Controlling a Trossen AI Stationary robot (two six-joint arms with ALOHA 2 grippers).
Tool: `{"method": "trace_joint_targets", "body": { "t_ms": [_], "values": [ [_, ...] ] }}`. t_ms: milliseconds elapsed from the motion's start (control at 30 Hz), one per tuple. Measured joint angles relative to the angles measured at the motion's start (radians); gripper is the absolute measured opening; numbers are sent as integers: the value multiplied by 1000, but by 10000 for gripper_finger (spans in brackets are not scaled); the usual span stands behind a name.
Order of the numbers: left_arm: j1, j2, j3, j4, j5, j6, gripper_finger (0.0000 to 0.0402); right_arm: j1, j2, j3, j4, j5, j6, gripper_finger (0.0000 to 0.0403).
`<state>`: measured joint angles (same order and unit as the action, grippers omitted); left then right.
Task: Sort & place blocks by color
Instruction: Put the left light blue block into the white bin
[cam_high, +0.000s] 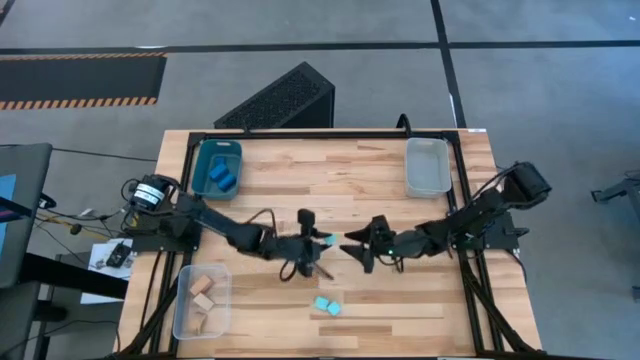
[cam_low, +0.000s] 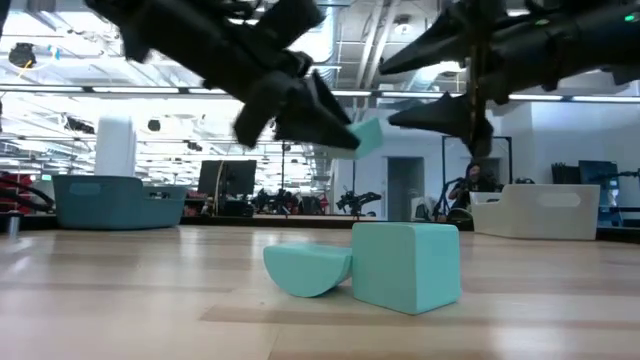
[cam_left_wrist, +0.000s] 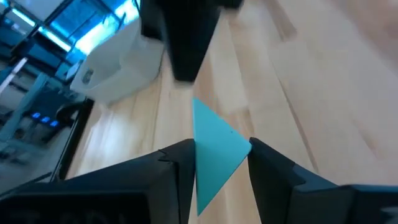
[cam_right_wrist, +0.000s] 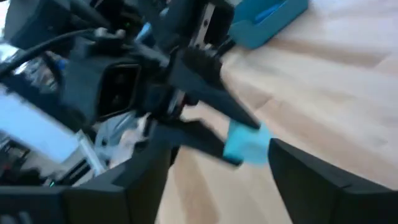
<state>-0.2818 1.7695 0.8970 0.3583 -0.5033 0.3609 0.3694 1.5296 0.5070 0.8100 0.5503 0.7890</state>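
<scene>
My left gripper (cam_high: 318, 241) hovers above the middle of the table, shut on a light turquoise block (cam_low: 368, 135). My right gripper (cam_high: 352, 250) faces it from the table's right, open. Its fingers stand close by the block's free end (cam_right_wrist: 247, 144). Two more turquoise blocks lie flat on the table near its near edge, a half-round one (cam_low: 305, 270) touching a cube (cam_low: 405, 265). Deep blue blocks (cam_high: 222, 177) lie in the teal bin. Tan wood blocks (cam_high: 203, 295) lie in a clear bin. My left gripper pinches the turquoise block's near part (cam_left_wrist: 211, 177) between its two fingers (cam_left_wrist: 177, 165), coming level from the table's left. The block is lifted clear of the table, and its pointed free end (cam_left_wrist: 202, 115) sticks out past the fingertips. My right gripper: I cannot tell whether a finger (cam_low: 420, 112) touches the block.
The teal bin (cam_high: 201, 165) stands at the far left corner and a pale grey bin (cam_high: 428, 185) at the far right. A clear bin (cam_high: 186, 318) sits at the near left. A black perforated box (cam_high: 280, 100) lies beyond the far edge. Bare wood lies to the near right.
</scene>
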Motion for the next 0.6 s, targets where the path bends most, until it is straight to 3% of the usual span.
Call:
{"method": "trace_joint_targets", "body": {
  "t_ms": [133,267,600],
  "values": [
    [89,0,0,106,134,35,102,-66,-13,-1,-12,-43,-4,328],
    [147,0,-1,127,171,78,102,-127,-14,-1,-70,-74,42,344],
    [185,-1,26,129,212,192,102,-211,-14,-1,-66,-80,34,321]
  ]
}}
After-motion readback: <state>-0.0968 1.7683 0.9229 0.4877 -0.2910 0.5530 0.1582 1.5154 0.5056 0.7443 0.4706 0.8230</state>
